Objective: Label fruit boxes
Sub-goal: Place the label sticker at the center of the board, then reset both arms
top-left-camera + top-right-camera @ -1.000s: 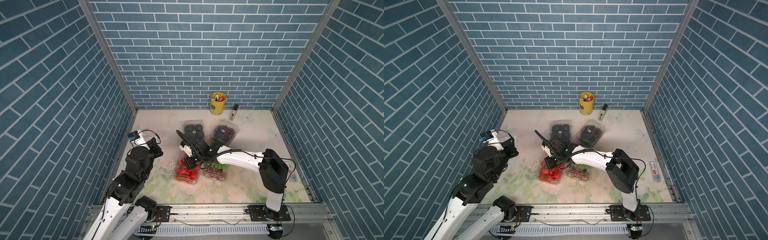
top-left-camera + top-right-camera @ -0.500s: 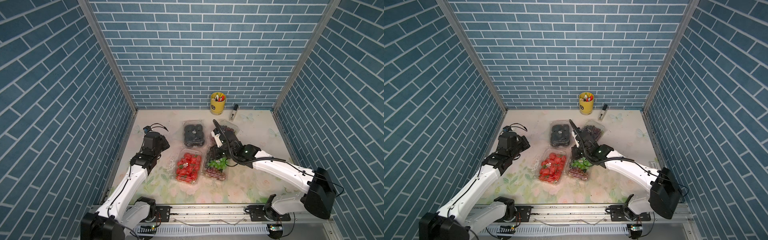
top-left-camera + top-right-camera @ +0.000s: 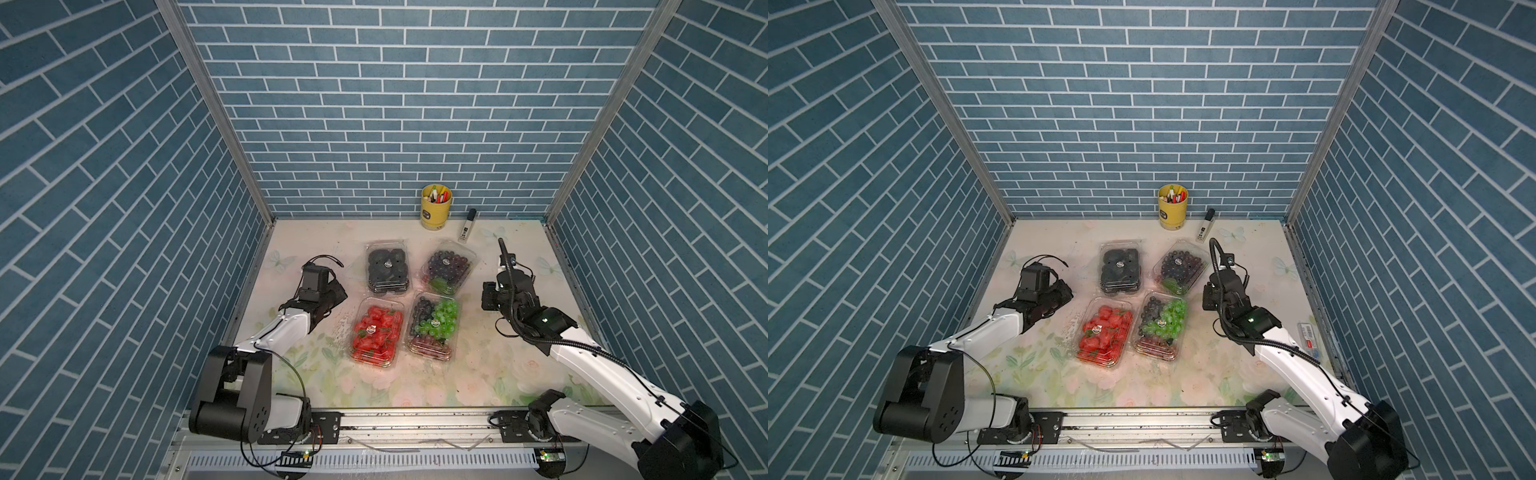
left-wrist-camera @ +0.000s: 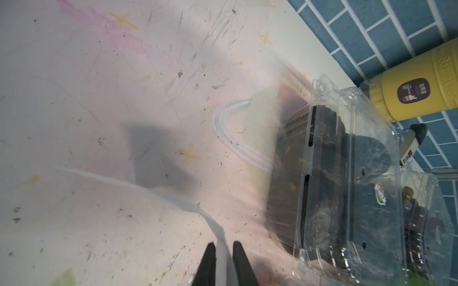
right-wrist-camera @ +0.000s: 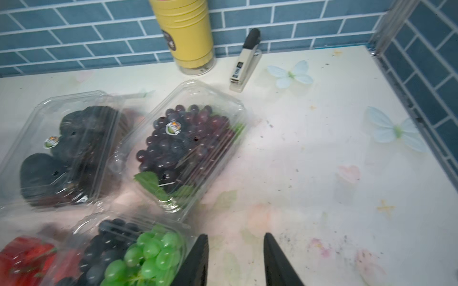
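In both top views the four fruit boxes lie closed in a group of two by two on the table (image 3: 519, 374). The black-berry box (image 3: 386, 266) is at 11 o'clock of the group, the purple-grape box (image 3: 446, 268) at 1 o'clock, the mixed-grape box (image 3: 434, 324) at 5 o'clock and the strawberry box (image 3: 376, 332) at 7 o'clock. The left gripper (image 3: 334, 291) is at 9 o'clock of the group and the right gripper (image 3: 489, 296) at 3 o'clock, both apart from the boxes. A yellow cup (image 3: 435, 206) stands at 12 o'clock by the back wall, with a stapler (image 3: 467, 224) just beside it.

In the left wrist view the jaws stand narrowly apart. A white strip (image 4: 220, 244) runs between them, and I cannot tell if they pinch it. The black-berry box (image 4: 347, 185) is near.

In the right wrist view the jaws are released, wide apart and holding nothing, over bare table just beside the mixed-grape box (image 5: 138, 252).
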`<state>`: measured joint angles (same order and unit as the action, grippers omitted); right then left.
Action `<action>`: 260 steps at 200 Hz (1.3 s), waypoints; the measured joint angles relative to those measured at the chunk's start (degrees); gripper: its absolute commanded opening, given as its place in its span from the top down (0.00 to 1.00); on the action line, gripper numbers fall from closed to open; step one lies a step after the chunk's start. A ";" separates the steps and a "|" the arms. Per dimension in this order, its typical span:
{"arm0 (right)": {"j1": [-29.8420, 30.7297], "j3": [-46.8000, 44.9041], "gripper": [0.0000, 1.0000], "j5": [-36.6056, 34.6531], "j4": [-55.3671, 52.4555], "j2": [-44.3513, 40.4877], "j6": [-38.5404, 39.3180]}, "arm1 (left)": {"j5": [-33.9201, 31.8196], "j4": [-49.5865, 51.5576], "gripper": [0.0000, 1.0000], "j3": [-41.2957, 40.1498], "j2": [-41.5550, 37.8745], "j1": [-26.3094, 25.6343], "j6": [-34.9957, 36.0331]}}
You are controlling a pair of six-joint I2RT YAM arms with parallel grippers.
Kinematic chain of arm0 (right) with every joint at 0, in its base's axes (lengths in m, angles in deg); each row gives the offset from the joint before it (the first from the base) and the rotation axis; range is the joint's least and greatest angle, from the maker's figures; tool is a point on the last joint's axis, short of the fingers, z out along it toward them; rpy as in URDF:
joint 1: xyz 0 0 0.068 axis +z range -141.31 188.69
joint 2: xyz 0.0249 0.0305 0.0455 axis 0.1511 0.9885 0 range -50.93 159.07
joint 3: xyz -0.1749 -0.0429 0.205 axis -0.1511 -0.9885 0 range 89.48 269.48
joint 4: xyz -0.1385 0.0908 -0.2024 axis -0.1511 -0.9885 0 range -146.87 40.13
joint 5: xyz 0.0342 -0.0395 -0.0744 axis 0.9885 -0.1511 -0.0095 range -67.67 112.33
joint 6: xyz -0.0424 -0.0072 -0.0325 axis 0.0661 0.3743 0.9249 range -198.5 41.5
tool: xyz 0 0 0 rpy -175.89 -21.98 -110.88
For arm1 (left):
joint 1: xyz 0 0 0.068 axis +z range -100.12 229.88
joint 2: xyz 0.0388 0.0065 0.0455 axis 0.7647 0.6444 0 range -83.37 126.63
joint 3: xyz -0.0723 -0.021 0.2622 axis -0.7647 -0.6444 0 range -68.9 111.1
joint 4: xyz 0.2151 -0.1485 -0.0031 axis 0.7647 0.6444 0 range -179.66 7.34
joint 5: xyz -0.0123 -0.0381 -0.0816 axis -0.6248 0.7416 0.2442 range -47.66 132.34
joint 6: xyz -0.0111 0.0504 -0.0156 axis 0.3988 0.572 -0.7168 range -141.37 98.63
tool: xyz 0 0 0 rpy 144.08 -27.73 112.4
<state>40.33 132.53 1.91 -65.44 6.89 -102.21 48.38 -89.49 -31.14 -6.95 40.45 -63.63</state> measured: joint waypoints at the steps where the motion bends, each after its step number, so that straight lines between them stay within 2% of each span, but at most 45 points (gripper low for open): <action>1: -0.09 -0.04 0.58 -0.04 0.02 -0.07 -0.04 | -0.02 0.00 0.83 -0.04 -0.09 0.00 0.00; 30: -2.64 -0.74 0.56 -0.85 1.05 -2.05 -0.02 | -0.90 0.72 0.82 -4.00 -7.15 0.00 -0.90; 42: -3.21 -0.79 0.53 -0.85 1.31 -2.38 -0.02 | -1.62 2.10 0.76 -6.23 -10.40 0.00 -1.16; 50: -3.45 -0.83 0.48 -0.90 1.40 -2.51 -0.07 | -2.16 3.04 0.72 -7.61 -12.33 0.00 -1.55; 58: -3.63 -0.96 0.44 -1.11 1.46 -2.64 -0.31 | -2.73 4.42 0.64 -8.96 -14.36 0.04 -1.73; 82: -4.04 -2.25 0.30 -2.67 1.60 -3.87 -0.72 | -5.03 9.94 0.21 -10.62 -19.87 0.04 -2.08; 102: -4.63 -4.76 0.19 -6.51 2.49 -6.32 -0.92 | -8.31 15.06 0.01 -9.38 -23.28 0.04 -2.08; 109: -4.96 -6.10 0.16 -8.24 3.52 -7.39 -0.81 | -10.08 17.27 0.00 -8.20 -23.96 0.04 -2.23; 113: -5.16 -6.99 0.04 -9.29 4.26 -8.09 -0.59 | -10.91 18.27 0.00 -7.54 -24.17 0.04 -2.12; 116: -5.31 -7.58 0.02 -9.97 4.92 -8.50 -0.50 | -11.69 18.91 0.00 -6.97 -24.26 0.04 -2.14; 144: -7.43 -13.00 0.01 -15.93 10.71 -10.47 1.40 | -20.48 24.65 0.00 0.42 -22.43 0.04 -1.86; 176: -10.14 -15.98 0.01 -21.53 20.11 -5.75 8.09 | -32.44 23.93 0.00 6.60 -15.93 0.15 2.54; 199: -14.58 -16.37 0.01 -22.75 26.86 1.07 12.17 | -39.52 16.31 0.00 4.74 -11.10 0.15 10.05; 221: -18.86 -16.61 0.01 -22.84 34.62 9.44 14.78 | -44.78 2.86 0.00 -0.94 -6.38 0.28 20.20; 260: -22.67 -19.32 0.01 -19.10 51.56 23.02 18.25 | -45.77 -18.86 0.00 -10.86 2.86 0.61 32.17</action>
<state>17.66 113.21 -17.19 -13.88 29.91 -83.96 2.62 -108.36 -42.00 -4.08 41.06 -31.45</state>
